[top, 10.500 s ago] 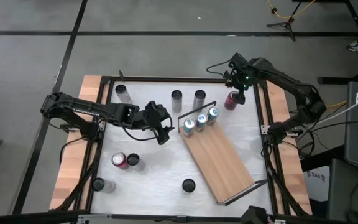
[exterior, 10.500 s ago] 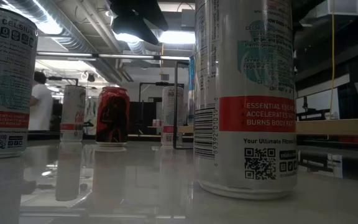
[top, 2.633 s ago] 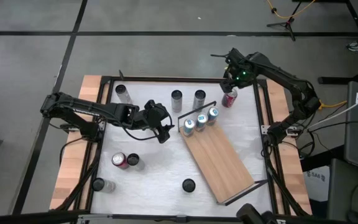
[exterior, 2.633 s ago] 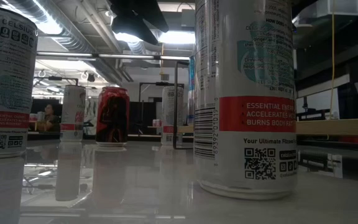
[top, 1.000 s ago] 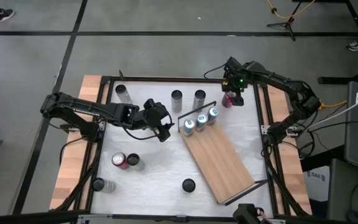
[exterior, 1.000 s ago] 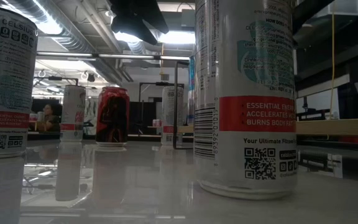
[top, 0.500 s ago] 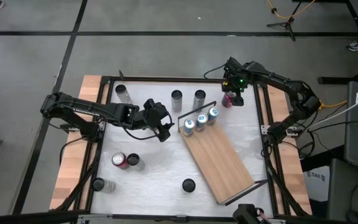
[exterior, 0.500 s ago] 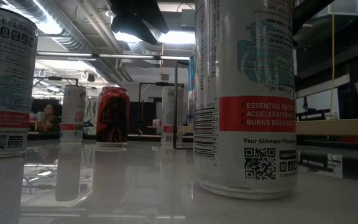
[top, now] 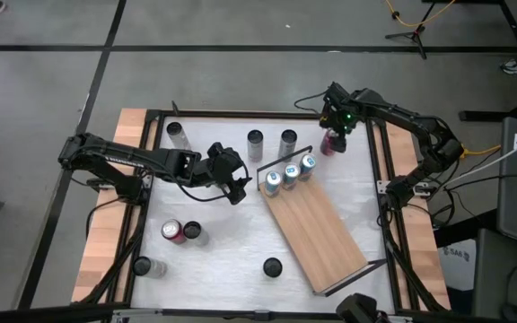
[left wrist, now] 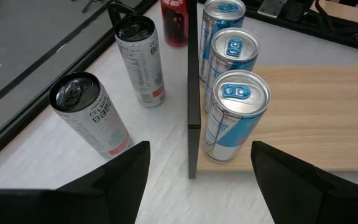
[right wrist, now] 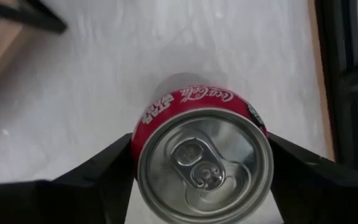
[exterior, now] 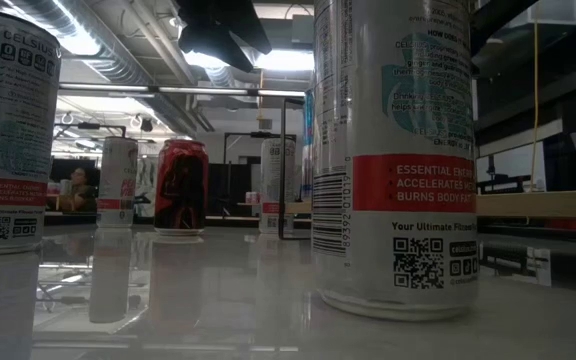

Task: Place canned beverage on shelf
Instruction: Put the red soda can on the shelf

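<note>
Jaws flanking red can (right wrist: 202, 160)

A red cola can (right wrist: 202, 158) stands upright on the white tabletop near the far right corner, its silver top and pull tab facing up. It sits just beyond the shelf's far end, apart from it.

The shelf (top: 317, 231) is a long light-wood board lying diagonally across the table's right half, with thin black wire rails at its short ends. Three blue-and-silver cans (left wrist: 234, 116) stand upright in a row along its far end, close beside the rail.
</note>
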Robot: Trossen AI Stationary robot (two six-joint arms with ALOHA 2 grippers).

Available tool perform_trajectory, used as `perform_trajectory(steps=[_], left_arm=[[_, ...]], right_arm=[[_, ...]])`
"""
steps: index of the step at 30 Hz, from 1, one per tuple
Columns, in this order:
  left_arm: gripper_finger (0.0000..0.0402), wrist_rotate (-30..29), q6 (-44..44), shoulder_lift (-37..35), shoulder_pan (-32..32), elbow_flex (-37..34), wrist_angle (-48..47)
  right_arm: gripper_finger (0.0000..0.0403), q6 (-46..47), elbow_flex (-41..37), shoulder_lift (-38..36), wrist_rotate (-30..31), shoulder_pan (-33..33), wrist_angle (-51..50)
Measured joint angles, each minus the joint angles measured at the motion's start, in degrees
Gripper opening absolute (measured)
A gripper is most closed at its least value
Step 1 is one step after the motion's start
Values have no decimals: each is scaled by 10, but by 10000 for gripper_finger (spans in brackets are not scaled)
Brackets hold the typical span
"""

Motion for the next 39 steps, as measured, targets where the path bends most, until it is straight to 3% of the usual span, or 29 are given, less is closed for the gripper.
perform_trajectory(steps=[8,16,26,33,39], left_arm=[[271,0,0,0,0,0,0],[271,0,0,0,0,0,0],[271,0,0,0,0,0,0],[271,0,0,0,0,0,0],[271,0,0,0,0,0,0]], right_arm=[[295,138,0,0,0,0,-5],[290,161,-1,-13,-27,0,-41],[290,201,-1,-101,-26,3,-87],[289,235,0,-167,-15,48,-151],[290,294,0,-201,-24,138,-174]])
